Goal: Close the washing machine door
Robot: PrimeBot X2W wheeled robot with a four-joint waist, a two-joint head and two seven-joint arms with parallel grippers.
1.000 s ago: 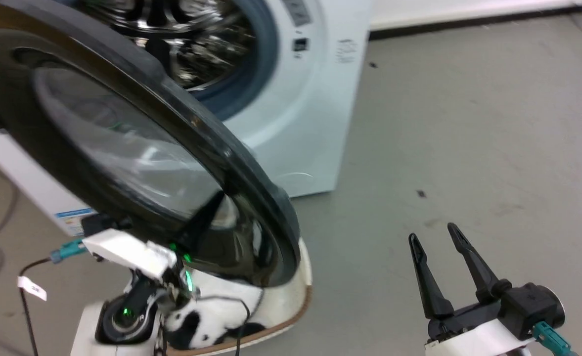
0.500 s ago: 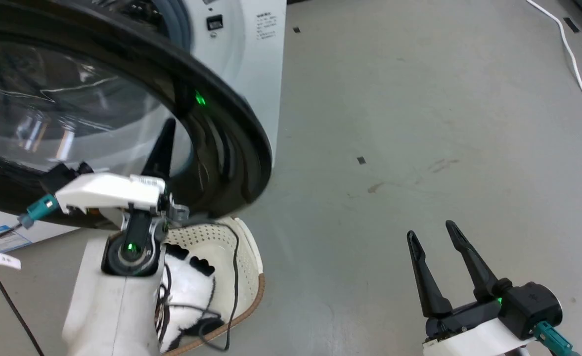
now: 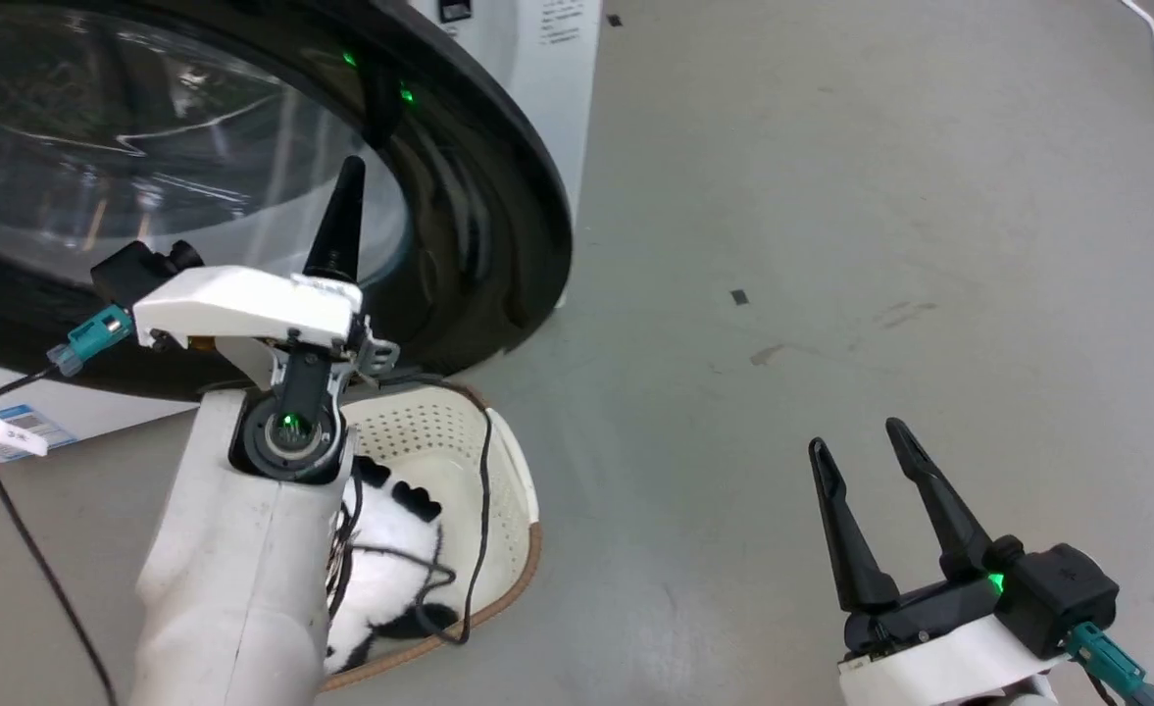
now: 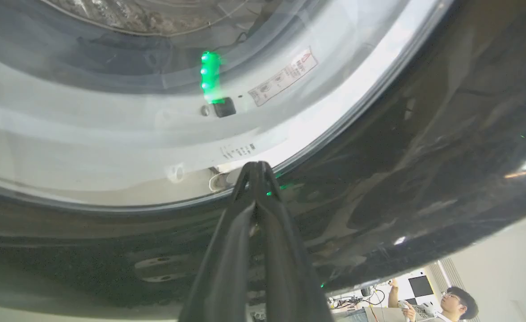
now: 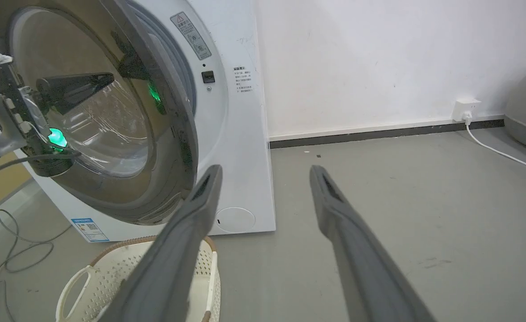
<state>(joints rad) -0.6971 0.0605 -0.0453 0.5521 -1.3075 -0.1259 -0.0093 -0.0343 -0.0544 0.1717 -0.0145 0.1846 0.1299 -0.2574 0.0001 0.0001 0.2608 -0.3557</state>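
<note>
"Now, where is the washing machine door (image 3: 527,226)?"

"Head view, ten o'clock. Its glossy black rim and clear window stand ajar before the washing machine (image 3: 547,59). In the right wrist view the door (image 5: 173,129) is at nine o'clock, angled off the white front (image 5: 240,179), with a gap at its free edge."

"And the left gripper (image 3: 346,181)?"

"Fingers pressed together with nothing between them, pointing to twelve o'clock over the door's outer face. In the left wrist view the joined tips (image 4: 254,167) sit where the window meets the rim (image 4: 423,134). Whether they touch it cannot be told."

"The right gripper (image 3: 856,441)?"

"Five o'clock in the head view, fingers spread and empty, over bare grey floor (image 3: 831,245) and well apart from the door. Its own view shows the two fingers (image 5: 265,172) parted."

"Anything beneath the door?"

"A cream perforated laundry basket (image 3: 508,471) at seven o'clock, holding something black and white."
</note>
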